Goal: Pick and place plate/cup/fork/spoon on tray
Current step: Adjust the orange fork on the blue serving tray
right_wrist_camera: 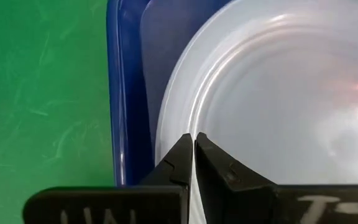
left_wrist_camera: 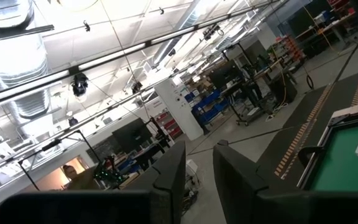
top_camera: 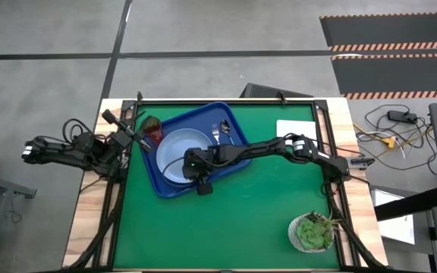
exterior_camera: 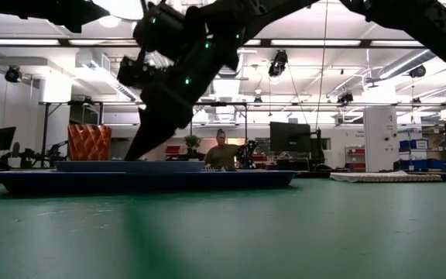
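Note:
The dark-blue tray (top_camera: pixel 230 114) lies at the table's far left. On it lie the light-blue plate (top_camera: pixel 174 152), the red-brown cup (top_camera: pixel 152 130) at its far-left corner, and the fork (top_camera: pixel 215 135) and spoon (top_camera: pixel 225 130) side by side at its far side. My right gripper (top_camera: pixel 192 167) reaches in from the right and is shut above the plate's near rim. It also shows in the right wrist view (right_wrist_camera: pixel 193 142). My left gripper (left_wrist_camera: pixel 199 174) waits at the table's left edge beside the cup. It is tilted up toward the room, open and empty. My right gripper holds nothing between its two fingertips. The fingers slant down from above (exterior_camera: pixel 142 147). The plate (exterior_camera: pixel 130 165) lies level in the tray.
A green potted plant (top_camera: pixel 312 231) stands at the near right corner. A white rectangular block (top_camera: pixel 296 129) lies at the far right. The green table between the tray and the plant is bare. A person (exterior_camera: pixel 221 155) sits in the room behind the table.

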Controlling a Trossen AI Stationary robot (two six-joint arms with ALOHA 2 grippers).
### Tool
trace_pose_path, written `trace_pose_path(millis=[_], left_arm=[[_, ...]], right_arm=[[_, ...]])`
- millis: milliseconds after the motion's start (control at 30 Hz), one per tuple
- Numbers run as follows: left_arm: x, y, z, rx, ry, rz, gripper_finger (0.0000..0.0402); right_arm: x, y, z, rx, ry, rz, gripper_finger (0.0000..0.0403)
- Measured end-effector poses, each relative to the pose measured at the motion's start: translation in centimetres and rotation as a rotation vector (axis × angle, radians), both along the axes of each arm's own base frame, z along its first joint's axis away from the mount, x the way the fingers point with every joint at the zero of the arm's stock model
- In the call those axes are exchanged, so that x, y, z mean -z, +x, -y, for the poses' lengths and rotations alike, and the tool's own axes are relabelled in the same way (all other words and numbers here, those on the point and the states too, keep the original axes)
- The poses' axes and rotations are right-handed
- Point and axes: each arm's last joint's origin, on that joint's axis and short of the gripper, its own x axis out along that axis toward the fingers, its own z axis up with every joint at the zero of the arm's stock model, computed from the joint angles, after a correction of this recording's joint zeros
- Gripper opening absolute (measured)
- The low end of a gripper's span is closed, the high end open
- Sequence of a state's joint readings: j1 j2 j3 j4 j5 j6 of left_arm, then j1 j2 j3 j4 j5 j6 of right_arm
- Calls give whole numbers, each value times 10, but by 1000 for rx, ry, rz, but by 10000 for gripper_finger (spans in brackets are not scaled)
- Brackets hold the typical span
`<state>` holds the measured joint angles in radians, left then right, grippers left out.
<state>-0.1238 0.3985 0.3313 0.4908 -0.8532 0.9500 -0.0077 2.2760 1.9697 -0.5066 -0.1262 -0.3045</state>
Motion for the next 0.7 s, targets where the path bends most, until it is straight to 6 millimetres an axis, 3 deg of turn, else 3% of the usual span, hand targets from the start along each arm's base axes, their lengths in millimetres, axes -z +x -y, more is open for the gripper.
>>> trace_pose_path(millis=[233,367,700], left_arm=[[0,0,0,0,0,-1,63],[0,0,0,0,0,-2,63],[0,0,0,-15,-6,-6,63]], right_arm=[[-38,-10,1,103,-38,34,9],[-52,-22,12,187,2,-28,9],[-39,-58,26,308,-48,-321,9]])
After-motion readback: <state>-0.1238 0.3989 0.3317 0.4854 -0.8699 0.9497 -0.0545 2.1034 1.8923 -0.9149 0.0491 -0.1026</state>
